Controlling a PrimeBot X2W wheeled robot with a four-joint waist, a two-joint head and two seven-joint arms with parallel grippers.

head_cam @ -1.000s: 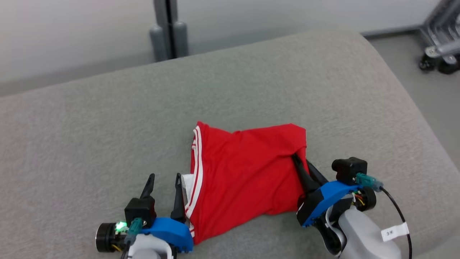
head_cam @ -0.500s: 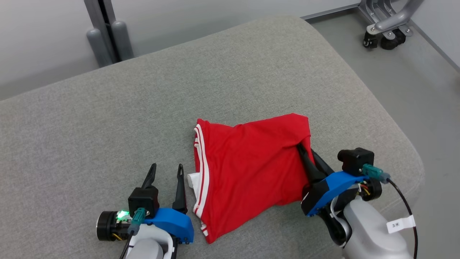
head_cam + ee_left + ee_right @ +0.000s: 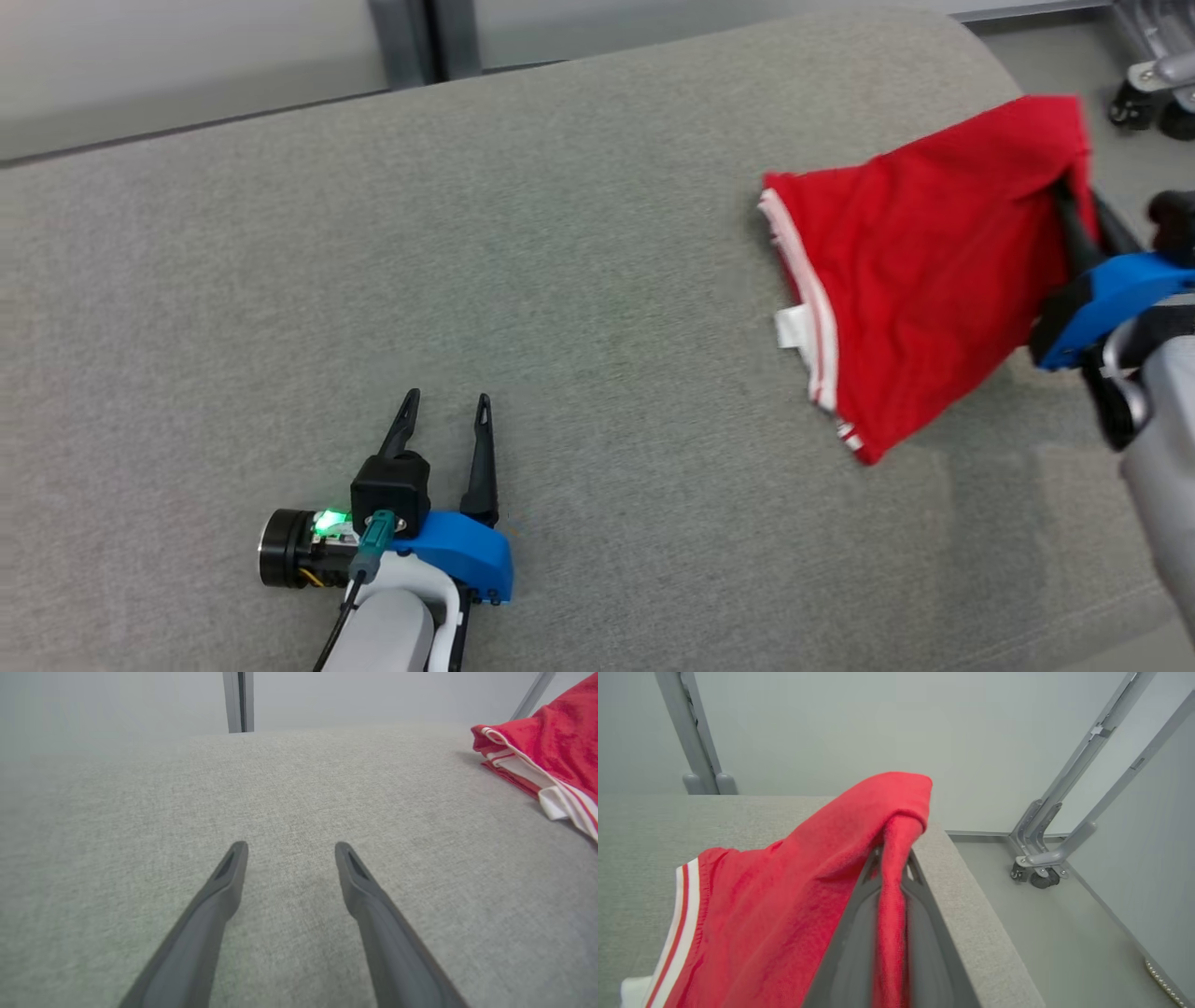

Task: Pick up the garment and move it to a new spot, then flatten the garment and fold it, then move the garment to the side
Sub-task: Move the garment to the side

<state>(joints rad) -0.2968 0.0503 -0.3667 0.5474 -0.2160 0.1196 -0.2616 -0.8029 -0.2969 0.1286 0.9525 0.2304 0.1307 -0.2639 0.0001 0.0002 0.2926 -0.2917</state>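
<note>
The garment [image 3: 920,257] is a folded red piece with white stripes along one edge and a white tag. It lies near the right end of the grey cushioned surface [image 3: 467,280], its right edge raised. My right gripper [image 3: 1078,201] is shut on that raised edge; the right wrist view shows the red cloth [image 3: 784,896] pinched between the dark fingers [image 3: 852,933]. My left gripper [image 3: 446,411] rests low on the surface at the lower left, open, nothing between its fingers [image 3: 224,882]. The garment's striped edge [image 3: 546,760] lies far to its right.
The grey cushion's right edge [image 3: 971,914] drops to a grey floor. A metal frame on casters [image 3: 1041,868] stands on the floor beyond it. A grey post [image 3: 411,42] rises behind the surface against a pale wall.
The right gripper has carried the garment to the right and away from the left gripper, lifting its held edge. The head camera has shifted too. The left gripper stays open.
</note>
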